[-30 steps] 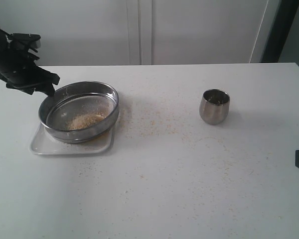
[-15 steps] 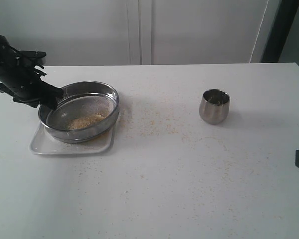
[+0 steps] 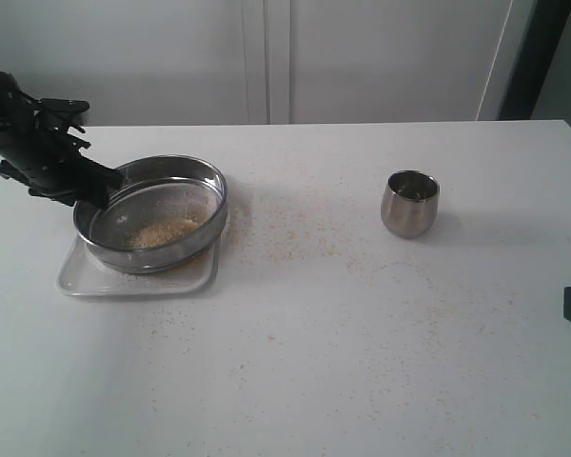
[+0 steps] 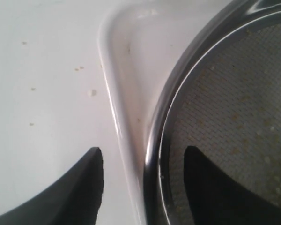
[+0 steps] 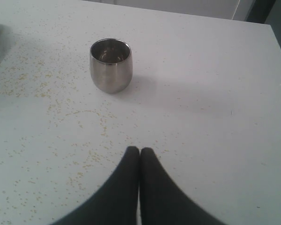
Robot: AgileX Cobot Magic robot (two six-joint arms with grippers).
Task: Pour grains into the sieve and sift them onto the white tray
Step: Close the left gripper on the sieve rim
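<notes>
Exterior view: the left gripper (image 3: 103, 181) is now lowered to the sieve (image 3: 147, 259), set on the white tray (image 3: 81, 278), the grains (image 3: 162, 231) inside. Left wrist view: its jaws are spread astride the rim, nothing gripped yet; sifting is probably next. Right wrist view: the right gripper (image 5: 139, 151) is closed, empty.

The left arm (image 3: 33, 133) is matte black all over, a blocky wrist housing with angular ridges and a small bracket-like part on top. The left gripper (image 4: 143, 157) has two smooth black fingers (image 4: 79, 197) that widen back from rounded, tapered tips. The right gripper (image 5: 139, 152) has the same dark, curved, horn-like shape.
</notes>
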